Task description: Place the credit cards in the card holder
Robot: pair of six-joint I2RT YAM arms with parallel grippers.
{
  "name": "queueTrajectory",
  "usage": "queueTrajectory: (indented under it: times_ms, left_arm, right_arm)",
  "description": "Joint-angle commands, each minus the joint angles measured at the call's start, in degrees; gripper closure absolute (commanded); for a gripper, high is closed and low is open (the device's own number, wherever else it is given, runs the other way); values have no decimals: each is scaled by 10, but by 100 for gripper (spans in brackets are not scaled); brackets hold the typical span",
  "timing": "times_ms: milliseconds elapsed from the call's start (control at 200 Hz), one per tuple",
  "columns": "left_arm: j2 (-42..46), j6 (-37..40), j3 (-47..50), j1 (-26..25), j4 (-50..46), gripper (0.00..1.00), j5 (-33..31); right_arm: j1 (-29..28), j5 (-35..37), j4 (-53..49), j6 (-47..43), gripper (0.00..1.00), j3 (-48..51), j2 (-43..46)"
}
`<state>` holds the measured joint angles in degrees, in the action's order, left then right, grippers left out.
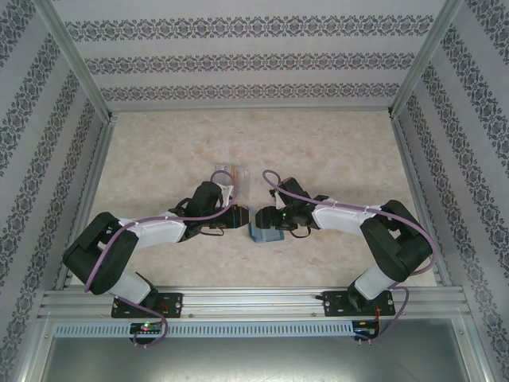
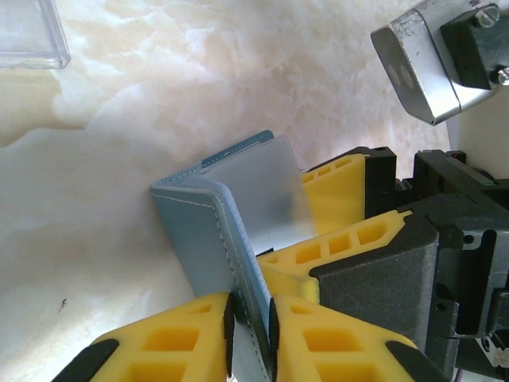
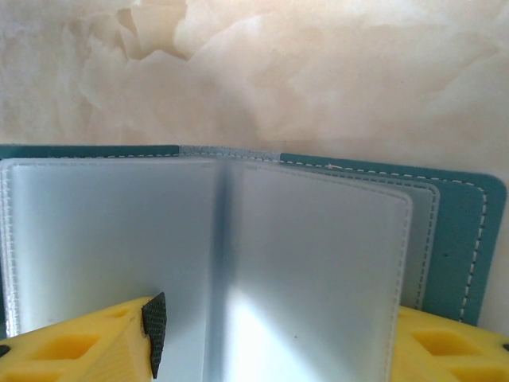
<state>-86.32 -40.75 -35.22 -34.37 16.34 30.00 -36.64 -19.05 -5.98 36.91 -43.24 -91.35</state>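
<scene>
A beige, marble-patterned worktop (image 1: pixel 334 151) sits inside a booth of pale walls (image 1: pixel 238 60) with grey floral stripes. Two black and white arms reach inward from the near edge and meet at the middle.

Between them is the wallet (image 1: pixel 266 233), a small teal-blue one of soft, grained material with pale stitching along its edges. It stands on the worktop, partly open like a book.

The left tool (image 2: pixel 250 334) has blocky yellow fingers (image 2: pixel 159 346) with square hollows and thin black pads. It is partly open around the edge of one wallet cover, which shows as a thin blue strip between the pads, not yet pinched.

A frosted, translucent sleeve (image 2: pixel 270 199) with rounded corners fans out from the wallet's fold. Just behind it are the yellow fingers of the right tool (image 2: pixel 318 231).

The right wrist camera looks straight into the open wallet (image 3: pixel 469 231). Two milky plastic sleeves (image 3: pixel 310 263) spread from a central crease, smooth, slightly glossy and stitched at the rim, with the teal cover framing them above and to the right. The right tool (image 3: pixel 274 342) is released: one yellow finger sits at each lower corner, wide apart, with the sleeves between them.

A clear, hard plastic case (image 1: pixel 227 175) with sharp edges lies on the worktop just beyond the left tool, apart from the wallet.
</scene>
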Motion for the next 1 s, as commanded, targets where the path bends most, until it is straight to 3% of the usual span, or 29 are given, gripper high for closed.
queueTrajectory:
  times_ms: [0,485,700,999]
  left_arm:
    - [-11,8,3,5,14,80,0]
    - [-35,21,-18,5,-5,73,14]
    - [-39,26,-20,5,-17,80,4]
    - [-51,33,-25,5,-34,85,-4]
  right_arm:
    - [-6,20,-24,-9,36,1,-21]
    - [-6,19,-21,-10,37,2,-26]
    - [-5,33,-24,-3,34,6,-15]
    - [26,45,11,-1,33,58,84]
